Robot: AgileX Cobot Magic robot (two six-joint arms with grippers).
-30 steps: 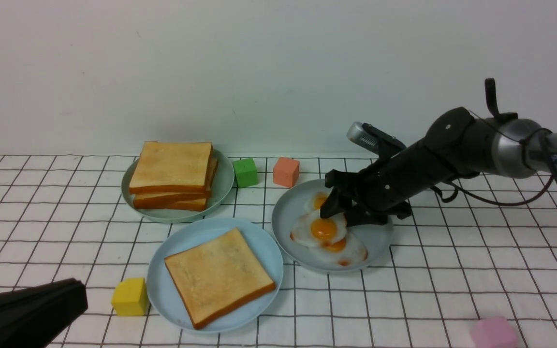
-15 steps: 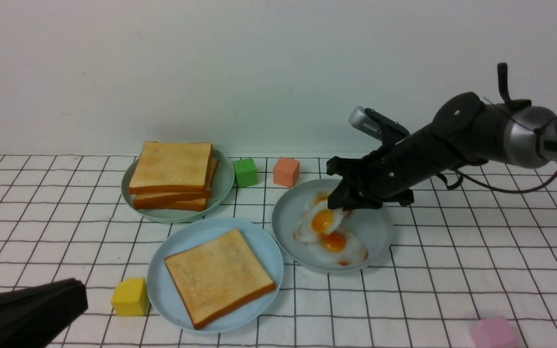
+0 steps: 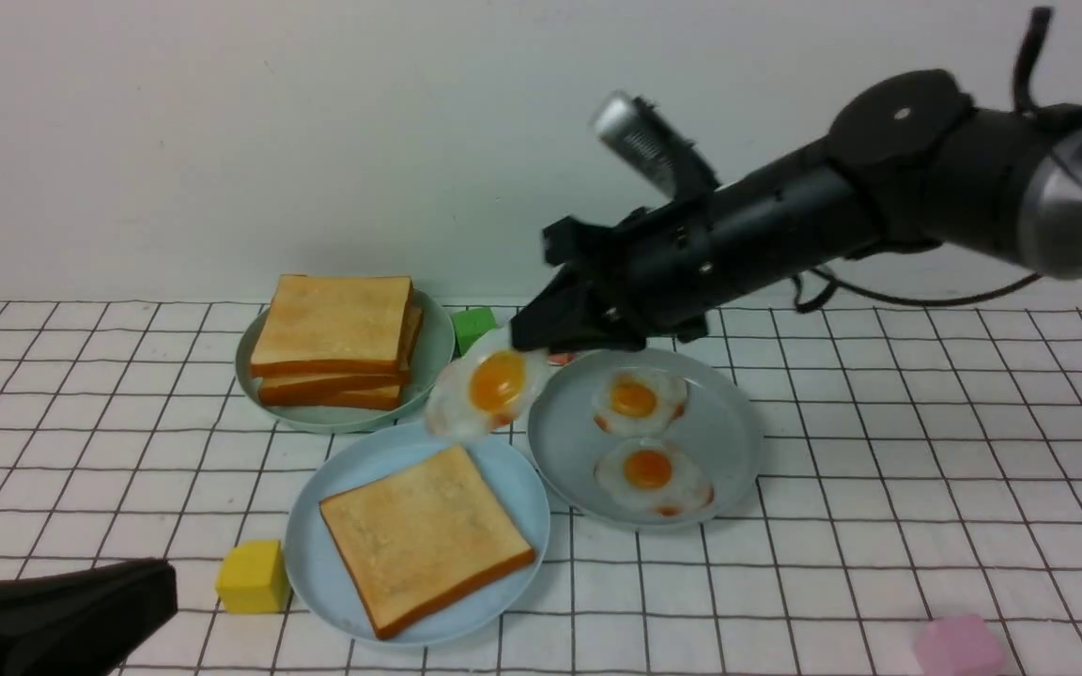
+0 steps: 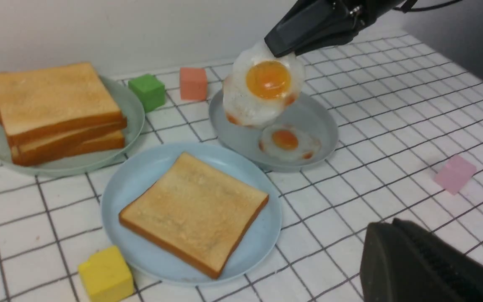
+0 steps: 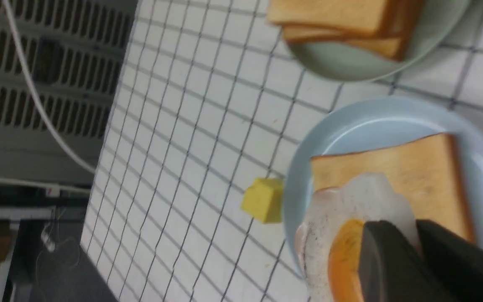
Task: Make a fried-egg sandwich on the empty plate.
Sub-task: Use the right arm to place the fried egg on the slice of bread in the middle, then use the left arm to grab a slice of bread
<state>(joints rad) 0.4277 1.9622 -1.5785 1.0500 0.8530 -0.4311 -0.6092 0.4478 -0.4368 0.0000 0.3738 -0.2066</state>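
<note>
My right gripper (image 3: 541,340) is shut on the edge of a fried egg (image 3: 485,390), which hangs tilted in the air over the far rim of the sky-blue plate (image 3: 391,449). One toast slice (image 3: 424,535) lies flat on that plate. The right wrist view shows the egg (image 5: 350,209) pinched in the right gripper (image 5: 396,235), above the toast (image 5: 392,172). My left gripper (image 3: 161,590) is held up in the air at the near left, shut with nothing in it, apart from the plate; it also shows in its own wrist view (image 4: 382,226).
A grey-blue plate (image 3: 719,441) to the right holds two more eggs (image 3: 640,399). A pile of toast (image 3: 334,338) sits on a grey-green plate (image 3: 433,361) at the back left. Loose cubes: green (image 3: 472,324), red (image 4: 193,83), yellow (image 3: 253,576), pink (image 3: 959,646).
The right gripper closed on the top egg, lifted it off the grey-blue plate and carried it up and to the left. The left arm has dipped and turned slightly.
</note>
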